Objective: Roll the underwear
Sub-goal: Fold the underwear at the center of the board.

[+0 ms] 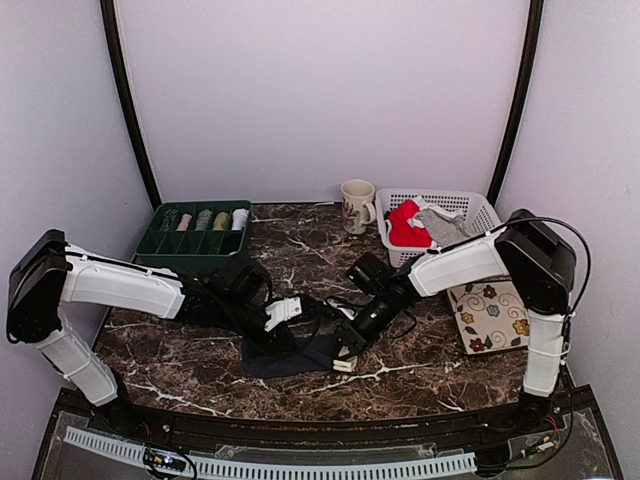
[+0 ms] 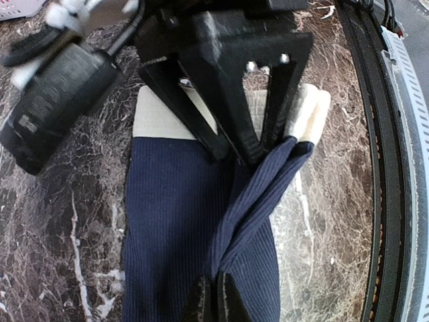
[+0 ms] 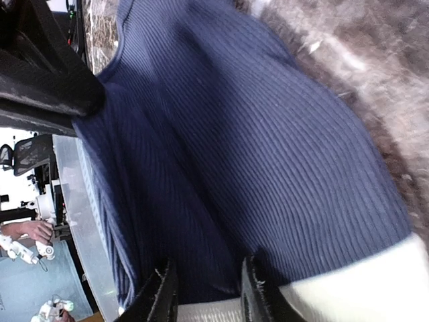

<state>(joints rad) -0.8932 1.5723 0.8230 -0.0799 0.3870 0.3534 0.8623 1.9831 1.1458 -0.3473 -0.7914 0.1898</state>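
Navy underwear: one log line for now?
object: navy underwear on table | left gripper: pinching raised fold | right gripper: straddling waistband end | roll: not started

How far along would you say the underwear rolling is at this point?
Done: rolled cloths sit in the green tray. In hand: the navy underwear lies unrolled, the left gripper pinching a fold, the right gripper straddling its waistband end. Left: rolling it, plus the red pair and the grey pair in the basket.

Two arms work at the counter (image 1: 180, 385): one left arm (image 1: 120, 285) and one right arm (image 1: 460, 265). The garments include one navy underwear (image 1: 290, 355), one red underwear (image 1: 405, 228) and one grey underwear (image 1: 440, 225). There is one white basket (image 1: 470, 205), one mug (image 1: 356, 206), one green tray (image 1: 160, 250) and one flowered mat (image 1: 490, 315).
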